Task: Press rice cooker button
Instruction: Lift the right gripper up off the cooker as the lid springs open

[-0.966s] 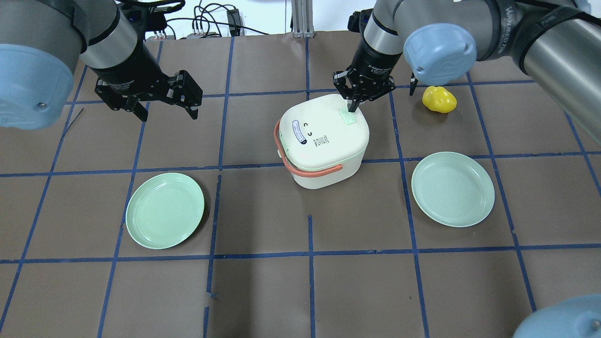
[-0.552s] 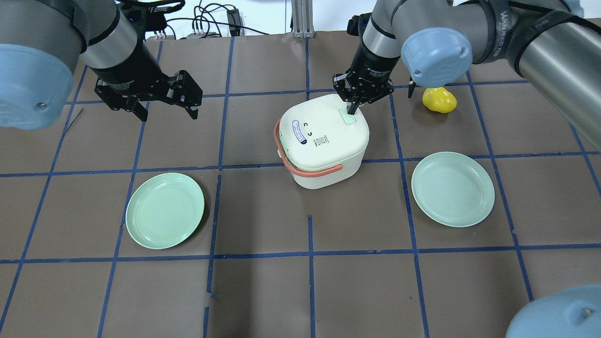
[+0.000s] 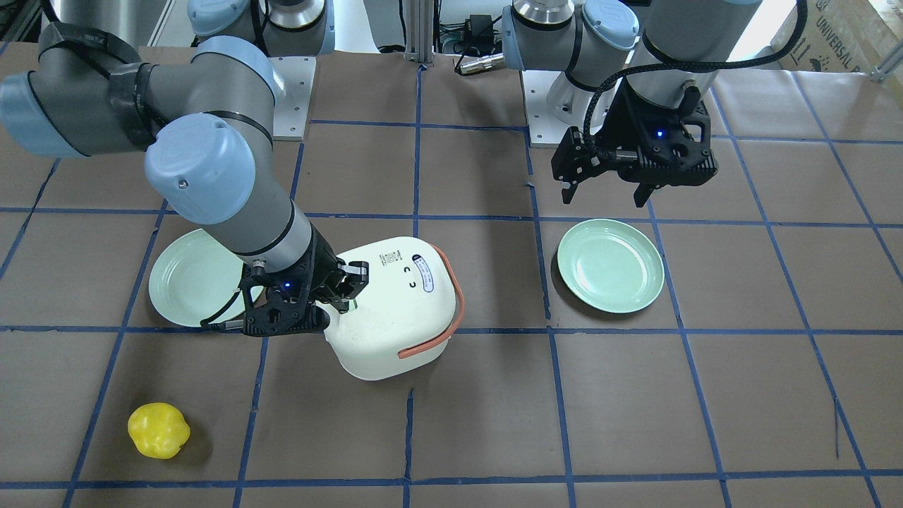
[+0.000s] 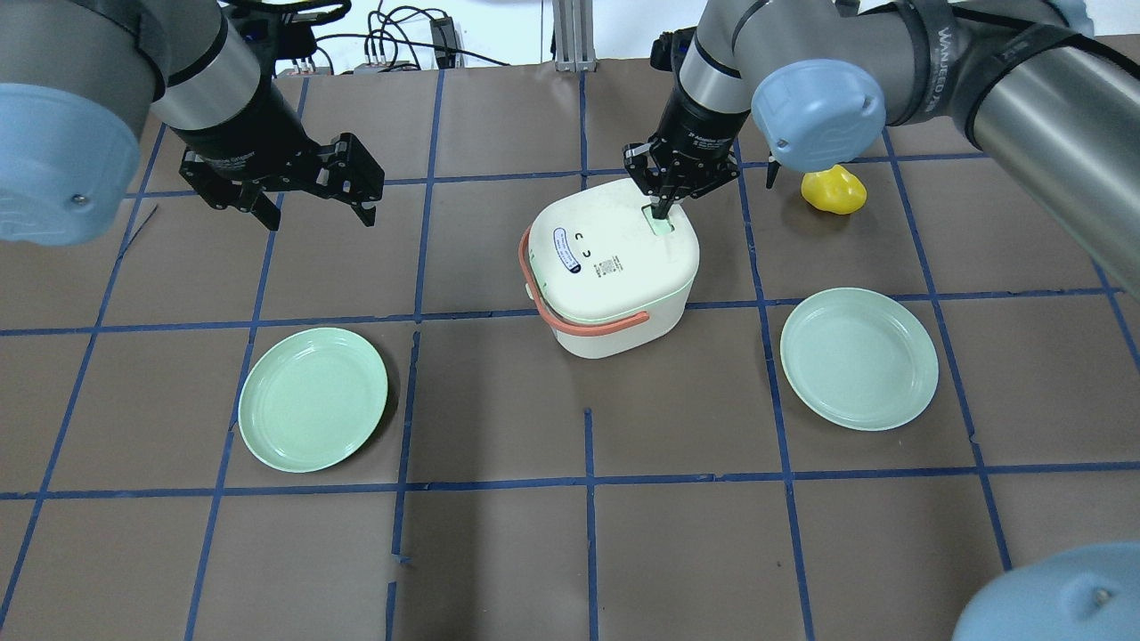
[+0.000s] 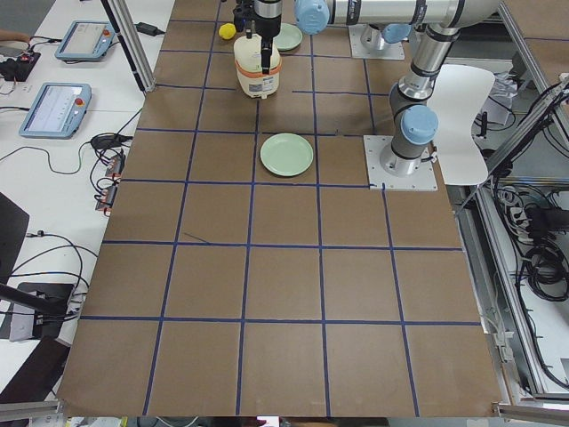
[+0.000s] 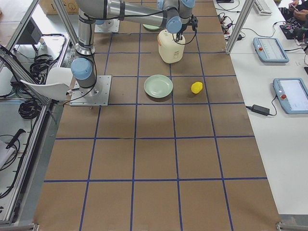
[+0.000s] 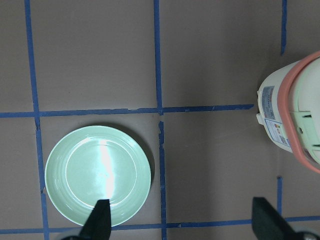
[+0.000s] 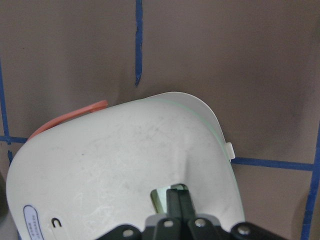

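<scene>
The white rice cooker (image 4: 610, 276) with an orange handle stands mid-table, lid closed. Its pale green button (image 4: 663, 225) sits at the lid's far right corner. My right gripper (image 4: 657, 212) is shut, fingers pointing down, with the tips touching the button. In the right wrist view the shut fingertips (image 8: 178, 194) rest in the button's recess (image 8: 161, 199). In the front-facing view the cooker (image 3: 398, 310) has the right gripper (image 3: 344, 300) at its edge. My left gripper (image 4: 316, 212) is open and empty, hovering above the table to the far left (image 3: 604, 199).
One green plate (image 4: 312, 399) lies front left, below the left gripper (image 7: 97, 175). Another green plate (image 4: 859, 358) lies right of the cooker. A yellow pepper-like object (image 4: 833, 189) lies far right, well clear of the right arm's wrist.
My right gripper has stayed almost still at the button. The left arm and the cooker have not moved.
</scene>
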Action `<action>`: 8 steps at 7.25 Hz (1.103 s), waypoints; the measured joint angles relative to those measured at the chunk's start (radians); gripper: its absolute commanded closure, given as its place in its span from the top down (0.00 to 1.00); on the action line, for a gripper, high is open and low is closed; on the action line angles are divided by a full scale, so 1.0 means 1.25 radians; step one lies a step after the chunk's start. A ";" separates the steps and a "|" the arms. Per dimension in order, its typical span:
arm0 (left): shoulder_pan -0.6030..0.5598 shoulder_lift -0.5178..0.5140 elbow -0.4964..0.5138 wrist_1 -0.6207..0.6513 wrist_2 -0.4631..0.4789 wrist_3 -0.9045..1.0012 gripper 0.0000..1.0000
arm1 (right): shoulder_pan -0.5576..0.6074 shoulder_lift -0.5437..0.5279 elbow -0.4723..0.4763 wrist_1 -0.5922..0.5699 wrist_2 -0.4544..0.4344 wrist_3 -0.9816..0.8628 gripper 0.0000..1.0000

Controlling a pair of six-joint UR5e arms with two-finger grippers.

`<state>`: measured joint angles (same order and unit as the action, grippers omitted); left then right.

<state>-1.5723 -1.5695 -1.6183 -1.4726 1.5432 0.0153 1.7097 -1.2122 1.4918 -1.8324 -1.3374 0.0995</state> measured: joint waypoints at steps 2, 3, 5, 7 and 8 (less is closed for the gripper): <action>0.000 0.000 0.000 0.000 0.000 0.000 1.00 | 0.001 -0.002 -0.009 0.003 -0.006 0.000 0.23; 0.000 0.000 0.000 0.000 0.000 0.000 1.00 | 0.001 -0.010 -0.028 0.025 -0.009 0.000 0.43; 0.000 0.000 0.000 0.000 0.000 0.000 1.00 | 0.000 -0.037 -0.141 0.170 -0.012 0.002 0.97; 0.000 0.000 0.000 0.000 0.000 0.000 1.00 | -0.005 -0.060 -0.257 0.282 -0.040 0.002 1.00; 0.000 -0.001 0.000 0.000 0.000 0.000 1.00 | -0.011 -0.074 -0.275 0.302 -0.065 -0.001 1.00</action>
<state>-1.5723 -1.5703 -1.6184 -1.4726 1.5431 0.0153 1.6960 -1.3052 1.1476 -1.4555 -1.4186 0.0987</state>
